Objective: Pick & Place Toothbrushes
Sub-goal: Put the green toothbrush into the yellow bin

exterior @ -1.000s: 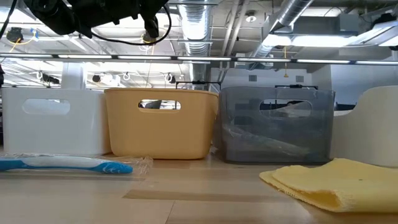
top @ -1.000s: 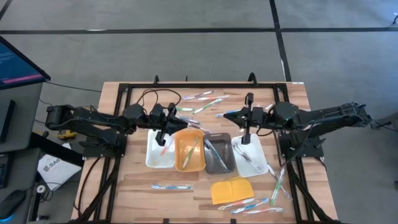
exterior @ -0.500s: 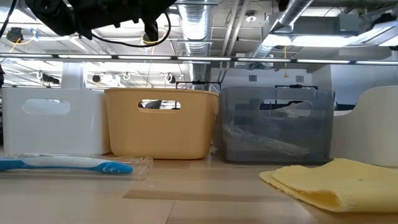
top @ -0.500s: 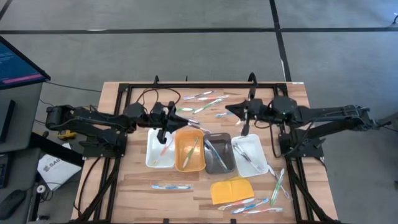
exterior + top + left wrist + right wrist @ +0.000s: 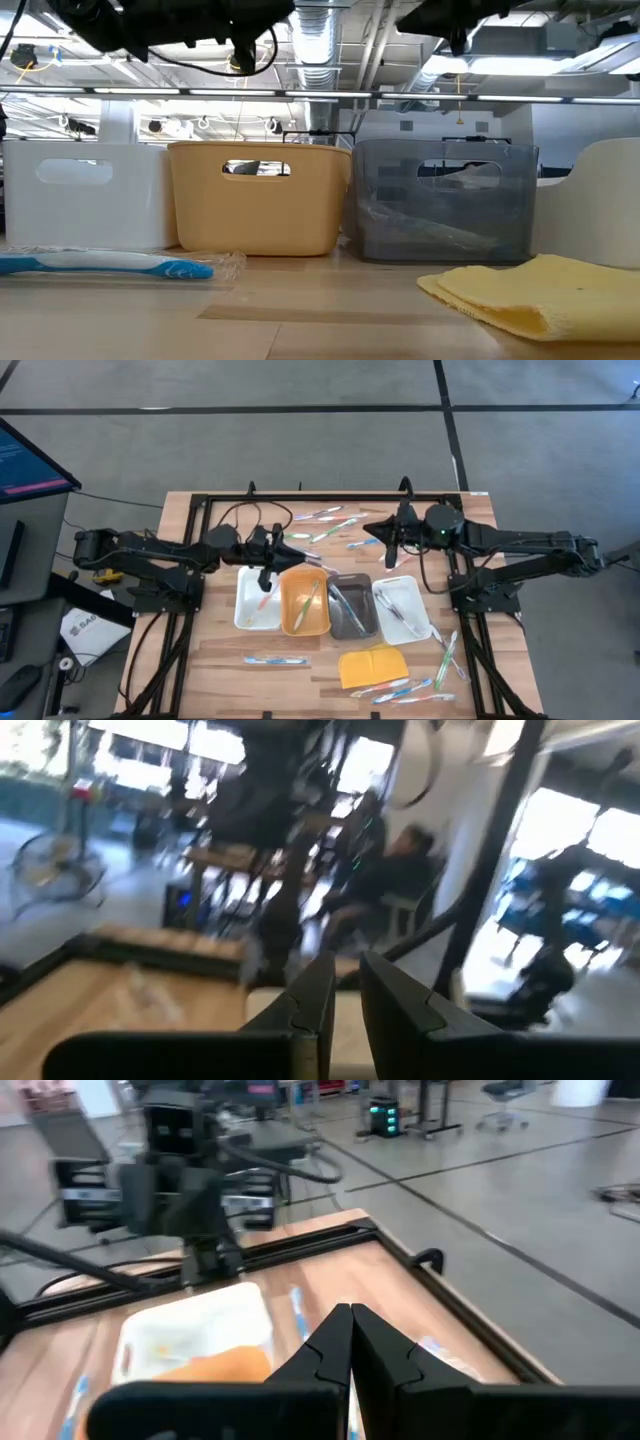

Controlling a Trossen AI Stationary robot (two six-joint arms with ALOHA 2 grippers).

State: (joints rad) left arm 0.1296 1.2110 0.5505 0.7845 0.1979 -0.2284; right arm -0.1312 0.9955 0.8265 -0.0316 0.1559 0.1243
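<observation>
High view: right gripper (image 5: 392, 550), fingers pressed together and empty, hangs over the far middle of the wooden table (image 5: 200, 660), just right of the loose scatter of thin plastic toothbrushes with pastel handles (image 5: 335, 525). That cluster lies between both arms, long axes running mostly left-right with a slight slant toward the far right. Nearest brush, a short bluish one (image 5: 357, 544), sits just left of the right gripper, so the right arm looks better placed for it.

Left gripper (image 5: 265, 568) hovers at the far edge of the orange rectangular plastic tray (image 5: 243, 622), fingers nearly together; whether they pinch anything I cannot tell.

More toothbrushes lie in the white, orange (image 5: 290, 622) and grey (image 5: 350, 628) trays, and on the near table.

Judgement: the right gripper must open and shift left, fingers across the handle.
</observation>
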